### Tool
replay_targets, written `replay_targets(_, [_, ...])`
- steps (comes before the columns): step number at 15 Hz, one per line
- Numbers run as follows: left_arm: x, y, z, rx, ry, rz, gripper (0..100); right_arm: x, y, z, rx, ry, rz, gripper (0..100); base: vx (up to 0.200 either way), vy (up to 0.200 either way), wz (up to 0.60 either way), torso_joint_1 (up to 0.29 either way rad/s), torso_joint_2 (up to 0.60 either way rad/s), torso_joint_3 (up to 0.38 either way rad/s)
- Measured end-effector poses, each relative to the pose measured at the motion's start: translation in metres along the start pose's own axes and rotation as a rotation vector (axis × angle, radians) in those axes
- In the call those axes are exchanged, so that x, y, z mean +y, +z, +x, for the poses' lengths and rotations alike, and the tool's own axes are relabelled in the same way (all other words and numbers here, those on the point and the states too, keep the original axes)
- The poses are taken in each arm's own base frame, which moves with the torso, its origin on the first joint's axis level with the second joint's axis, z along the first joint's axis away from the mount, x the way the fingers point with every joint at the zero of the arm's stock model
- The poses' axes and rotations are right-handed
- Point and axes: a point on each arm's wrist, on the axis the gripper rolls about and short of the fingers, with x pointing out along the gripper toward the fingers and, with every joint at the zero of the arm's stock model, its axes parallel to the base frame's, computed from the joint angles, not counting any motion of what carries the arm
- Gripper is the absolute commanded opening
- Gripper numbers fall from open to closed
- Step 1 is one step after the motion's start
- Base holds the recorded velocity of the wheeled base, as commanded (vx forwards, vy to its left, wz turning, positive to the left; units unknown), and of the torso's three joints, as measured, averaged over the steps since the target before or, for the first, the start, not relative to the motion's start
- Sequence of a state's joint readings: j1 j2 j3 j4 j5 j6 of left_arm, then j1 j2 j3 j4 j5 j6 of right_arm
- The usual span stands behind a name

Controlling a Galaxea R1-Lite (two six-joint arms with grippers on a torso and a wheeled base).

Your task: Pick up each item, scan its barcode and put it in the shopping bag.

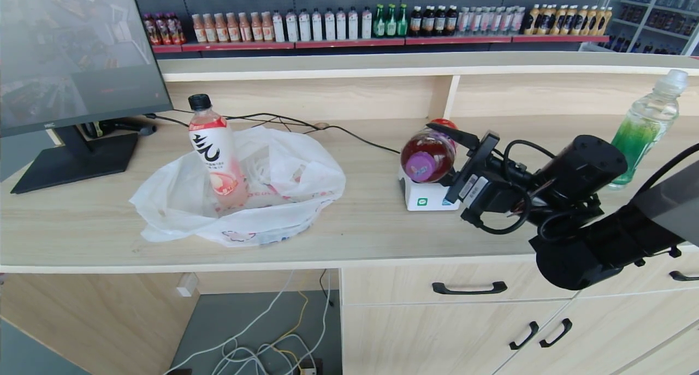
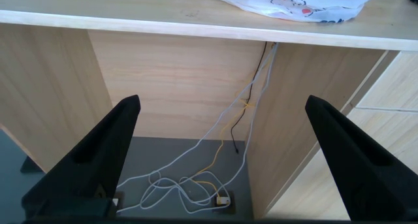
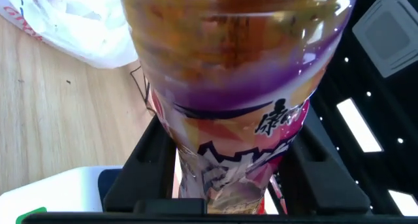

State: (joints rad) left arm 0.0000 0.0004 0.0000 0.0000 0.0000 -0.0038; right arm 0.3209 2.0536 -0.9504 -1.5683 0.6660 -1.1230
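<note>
Head view: right pincer (image 1: pixel 443 152) clamps bottle (image 1: pixel 427 155) over scanner (image 1: pixel 423 196); left wrist view: left pincer (image 2: pixel 222 101) spread.

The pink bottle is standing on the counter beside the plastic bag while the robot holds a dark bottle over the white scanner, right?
Not quite. The head view shows the pink bottle standing inside the plastic bag, not beside it. The right gripper does hold the dark bottle over the white scanner.
</note>
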Motion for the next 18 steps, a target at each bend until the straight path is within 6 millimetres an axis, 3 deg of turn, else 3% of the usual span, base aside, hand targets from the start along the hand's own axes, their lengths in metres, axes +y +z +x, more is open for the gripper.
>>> replay_targets(5, [0.000, 0.000, 0.000, 0.000, 0.000, 0.000, 100, -0.007, 0.027, 0.015, 0.004, -0.061, 0.042, 0, 0.000, 0.000, 0.00, 0.000, 0.00, 0.000])
replay_targets(11, [0.000, 0.000, 0.000, 0.000, 0.000, 0.000, 100, -0.024, 0.045, 0.018, 0.039, -0.143, 0.148, 0, 0.000, 0.000, 0.00, 0.000, 0.00, 0.000])
replay_targets(18, [0.000, 0.000, 0.000, 0.000, 0.000, 0.000, 100, -0.032, 0.089, 0.012, 0.121, -0.248, 0.464, 0, 0.000, 0.000, 0.00, 0.000, 0.00, 0.000])
